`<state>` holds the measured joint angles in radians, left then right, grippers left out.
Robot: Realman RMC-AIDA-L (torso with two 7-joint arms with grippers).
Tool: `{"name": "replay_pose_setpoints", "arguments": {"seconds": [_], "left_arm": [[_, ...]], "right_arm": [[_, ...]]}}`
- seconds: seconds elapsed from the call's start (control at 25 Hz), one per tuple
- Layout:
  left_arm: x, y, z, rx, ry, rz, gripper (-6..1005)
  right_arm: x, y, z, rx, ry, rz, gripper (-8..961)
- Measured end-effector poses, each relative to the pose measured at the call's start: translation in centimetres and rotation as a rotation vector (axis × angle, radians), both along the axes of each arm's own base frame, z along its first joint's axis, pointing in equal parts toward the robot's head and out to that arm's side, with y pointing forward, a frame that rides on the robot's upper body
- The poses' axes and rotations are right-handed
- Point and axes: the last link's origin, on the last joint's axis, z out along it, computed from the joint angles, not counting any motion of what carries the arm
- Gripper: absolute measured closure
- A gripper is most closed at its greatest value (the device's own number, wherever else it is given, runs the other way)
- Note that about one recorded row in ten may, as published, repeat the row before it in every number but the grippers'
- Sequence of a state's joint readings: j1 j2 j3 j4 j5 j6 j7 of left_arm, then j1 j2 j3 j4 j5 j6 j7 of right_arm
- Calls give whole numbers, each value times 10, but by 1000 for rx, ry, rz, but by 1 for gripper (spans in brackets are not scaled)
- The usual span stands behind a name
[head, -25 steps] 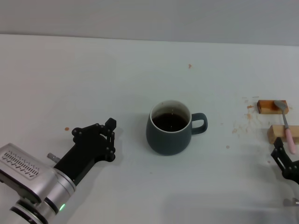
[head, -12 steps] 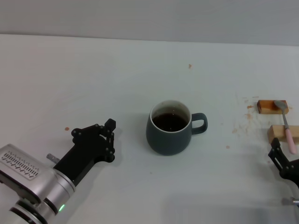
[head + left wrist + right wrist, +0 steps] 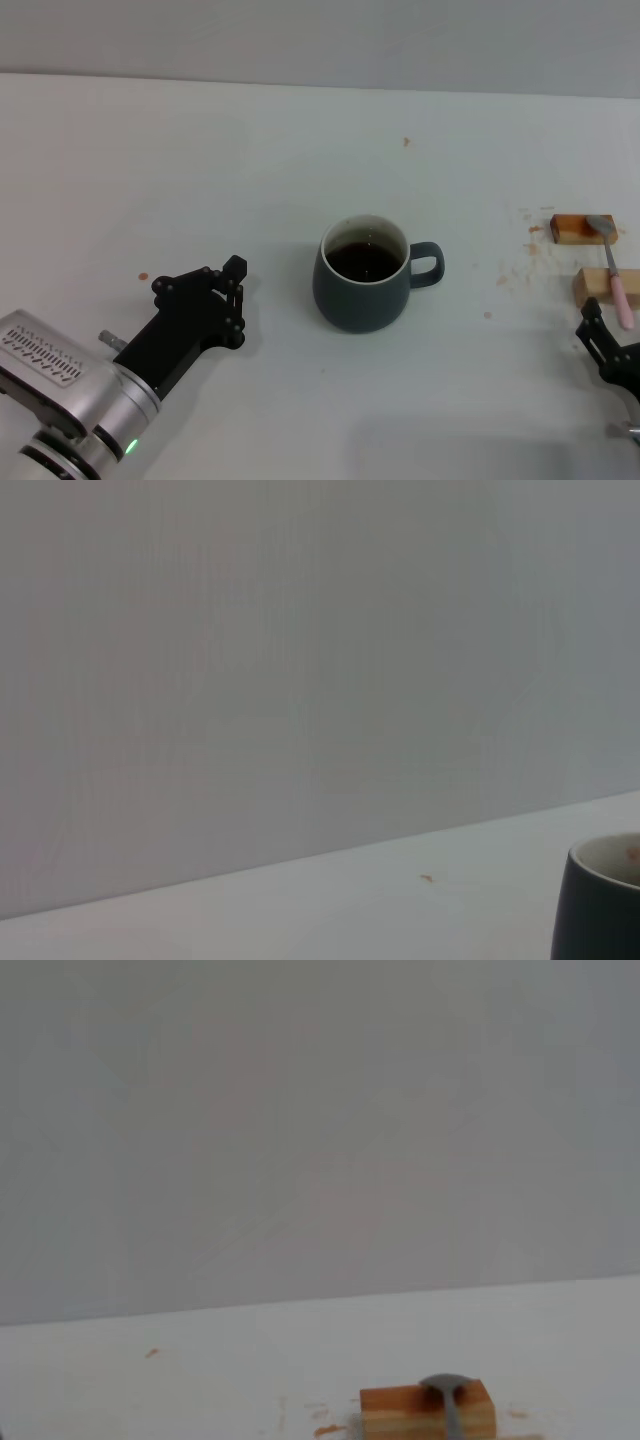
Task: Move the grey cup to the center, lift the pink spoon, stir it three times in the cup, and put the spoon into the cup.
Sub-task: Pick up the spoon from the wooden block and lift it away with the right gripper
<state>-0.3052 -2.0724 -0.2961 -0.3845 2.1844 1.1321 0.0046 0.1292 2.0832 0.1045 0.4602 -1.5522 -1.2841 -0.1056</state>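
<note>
Two arms in view, and I see only small changes over the last second. My left gripper sits low on the desk, a shade farther from the grey cup than before; it is shut on nothing. The cup has not shifted: it stands upright near the desk's centre, handle toward my right, dark liquid inside, so I judge the centring step done.

My right gripper has edged in near the handle end of the pink spoon; its fingers look spread, grasping nothing. I judge the spoon pickup is next.

The spoon lies across two wooden blocks, bowl on the far block, pink handle over the near one. Crumbs and stains dot the desk beside them. The near block could snag the approach.
</note>
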Motion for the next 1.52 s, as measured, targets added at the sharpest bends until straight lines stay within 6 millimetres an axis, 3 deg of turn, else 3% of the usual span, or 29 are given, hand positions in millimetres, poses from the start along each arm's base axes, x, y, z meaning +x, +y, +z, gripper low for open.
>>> {"name": "replay_pose_setpoints", "arguments": {"seconds": [1.52], "left_arm": [[-2,0,1,1,6,2,1001]], "right_arm": [[-3,-1,3,12,11,34,139]]}}
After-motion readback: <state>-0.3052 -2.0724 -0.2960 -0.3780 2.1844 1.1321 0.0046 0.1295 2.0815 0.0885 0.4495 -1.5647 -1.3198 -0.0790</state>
